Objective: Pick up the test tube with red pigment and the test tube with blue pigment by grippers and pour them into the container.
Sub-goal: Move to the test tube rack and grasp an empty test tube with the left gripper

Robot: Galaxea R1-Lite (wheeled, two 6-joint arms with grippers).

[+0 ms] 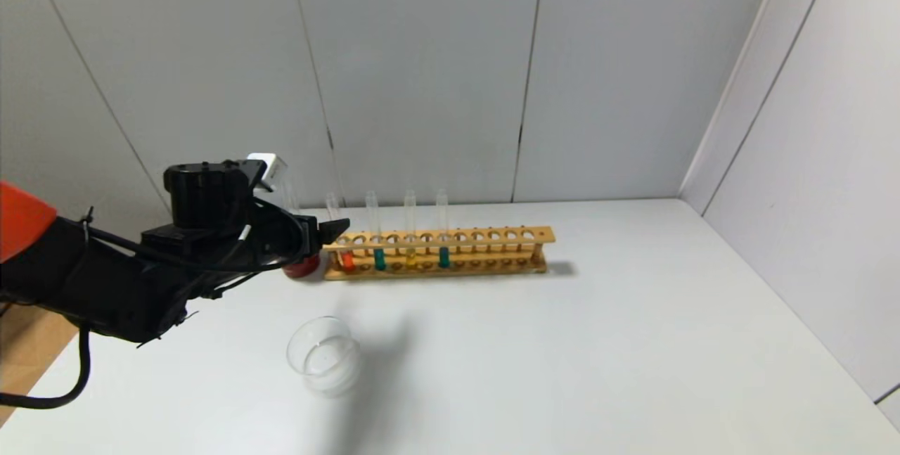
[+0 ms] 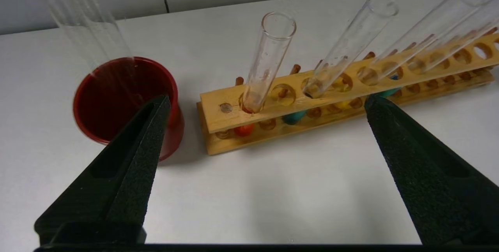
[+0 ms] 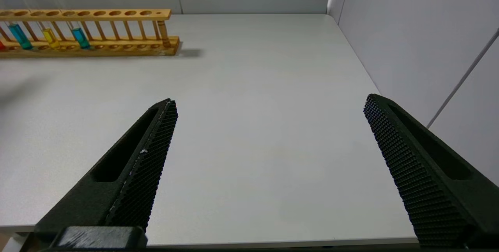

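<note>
The left gripper [image 1: 336, 230] hangs well above the table [image 1: 598, 342] at the left end of the wooden rack [image 1: 492, 238], its two black fingers [image 2: 132, 154] spread wide and holding nothing. In the left wrist view the red-pigment tube and the rack's left end lie between the parted fingers, a little beyond their tips.

The test tube with red pigment [image 1: 346, 258] stands in the leftmost filled hole of the rack, upright, with its short orange-red plug at the bottom. The test tube with blue pigment [image 1: 444, 256] stands further right in the same rack, fourth of the filled tubes; between the two sit a darker teal-green tube [image 1: 380, 258] and a yellow tube [image 1: 410, 257]. The container [image 1: 324, 355], a clear glass dish, sits on the table nearer the robot, well apart from the rack and below the left arm.

A dark red cup [image 2: 124, 104] stands just beside the rack's left end, with a clear empty tube [image 2: 84, 26] leaning in it.

The right gripper [image 3: 269, 127] is parked high over the table's right side, well apart from the rack, with fingers spread and nothing between them.
</note>
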